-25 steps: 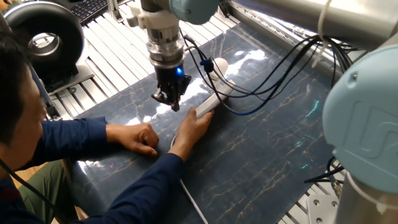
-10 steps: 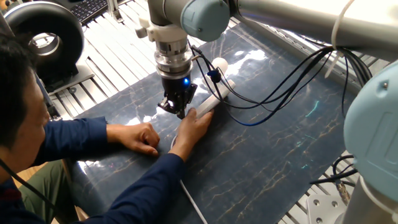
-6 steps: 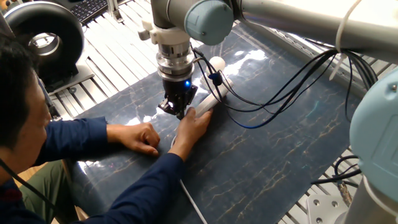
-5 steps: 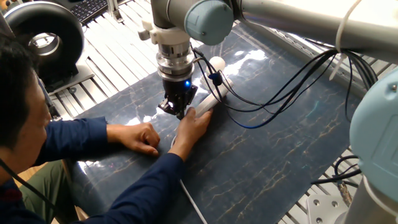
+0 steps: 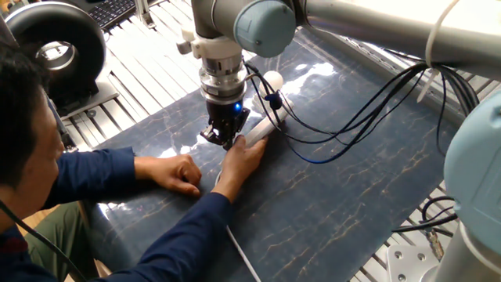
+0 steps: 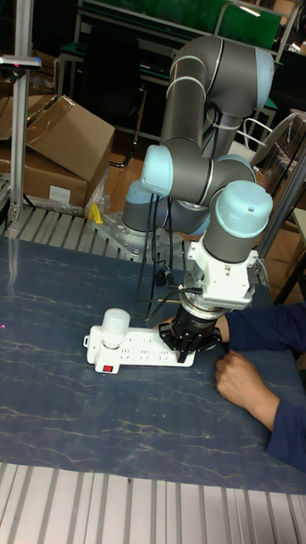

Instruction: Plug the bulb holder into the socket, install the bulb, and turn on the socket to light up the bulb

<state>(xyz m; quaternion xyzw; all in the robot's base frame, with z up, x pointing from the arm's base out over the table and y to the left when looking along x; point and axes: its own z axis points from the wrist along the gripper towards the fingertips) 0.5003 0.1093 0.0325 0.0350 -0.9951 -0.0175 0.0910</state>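
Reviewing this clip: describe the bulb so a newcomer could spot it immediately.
Find the long white socket lying on the dark marbled mat. The bulb stands upright at its end farthest from the gripper, near the red switch: the only round-topped white thing there.

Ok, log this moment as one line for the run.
gripper: low over socket end, state unclear | bulb: upright on socket's other end, unlit | person's hand: steadying socket

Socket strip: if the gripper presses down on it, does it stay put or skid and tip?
The socket is a long flat strip lying on a glossy mat, so tipping seems unlikely, but it may skid. A person's hand rests at its near end, probably steadying it. The bulb, upright at the other end, likely adds little weight. The gripper is at the strip.
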